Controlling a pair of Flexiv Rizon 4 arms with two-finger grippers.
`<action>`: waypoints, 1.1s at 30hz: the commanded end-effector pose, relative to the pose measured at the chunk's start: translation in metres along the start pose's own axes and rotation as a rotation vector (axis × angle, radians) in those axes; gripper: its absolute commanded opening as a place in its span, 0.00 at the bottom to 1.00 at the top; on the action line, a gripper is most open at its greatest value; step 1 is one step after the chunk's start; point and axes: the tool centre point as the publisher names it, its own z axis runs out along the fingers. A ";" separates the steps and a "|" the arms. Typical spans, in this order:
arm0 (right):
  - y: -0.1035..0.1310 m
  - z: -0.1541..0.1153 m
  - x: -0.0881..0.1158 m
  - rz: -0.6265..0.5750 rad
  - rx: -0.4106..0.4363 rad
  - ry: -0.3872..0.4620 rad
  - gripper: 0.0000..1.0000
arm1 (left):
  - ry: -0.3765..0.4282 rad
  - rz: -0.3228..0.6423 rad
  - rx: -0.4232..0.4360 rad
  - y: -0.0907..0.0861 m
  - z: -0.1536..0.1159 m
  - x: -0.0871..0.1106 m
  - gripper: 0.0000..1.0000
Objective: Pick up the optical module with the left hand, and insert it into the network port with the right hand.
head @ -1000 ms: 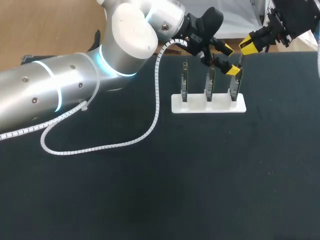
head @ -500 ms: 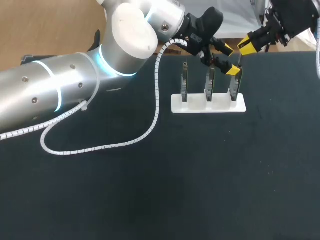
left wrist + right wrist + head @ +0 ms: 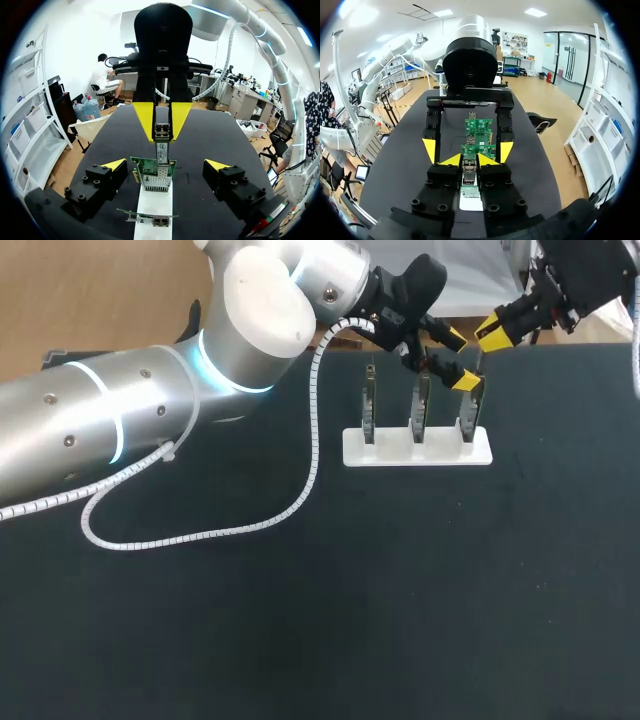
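Note:
The optical module, a small silver block, is pinched in my right gripper, which is shut on it just above the top edge of a green network card. That card stands upright at the right end of a white holder. My left gripper is open, its yellow fingertips on either side of the same card without touching it. In the right wrist view the module sits between my own gripper's tips, with the card directly ahead.
The holder carries two more upright cards to the left of this one. My left arm's white coiled cable loops over the black table. My left arm's bulky links fill the left side.
My right gripper has held still with the module. The left arm has stayed still.

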 end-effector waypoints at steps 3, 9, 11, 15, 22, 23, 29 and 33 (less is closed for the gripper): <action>0.003 0.002 0.004 0.010 0.006 0.006 0.00 | 0.001 -0.002 -0.006 -0.002 -0.001 0.000 1.00; 0.003 0.000 0.003 0.012 0.009 0.003 0.00 | 0.001 -0.002 -0.006 -0.002 -0.001 0.000 1.00; 0.003 -0.001 0.002 0.009 0.010 -0.001 0.00 | 0.001 -0.002 -0.006 -0.002 -0.001 0.000 1.00; 0.003 -0.003 0.001 0.003 0.014 -0.002 0.00 | 0.001 -0.002 -0.006 -0.002 -0.001 0.000 1.00; 0.005 -0.004 0.000 0.001 0.015 -0.004 0.00 | 0.001 -0.002 -0.006 -0.002 -0.001 0.000 1.00; 0.005 -0.004 0.000 0.001 0.014 -0.005 0.00 | 0.001 -0.002 -0.006 -0.002 -0.001 0.000 1.00; 0.004 -0.001 0.001 0.002 0.013 -0.009 0.00 | 0.001 -0.002 -0.006 -0.002 -0.001 0.000 1.00; 0.002 0.000 0.002 0.003 0.013 -0.009 0.00 | 0.001 -0.002 -0.006 -0.002 -0.001 0.000 1.00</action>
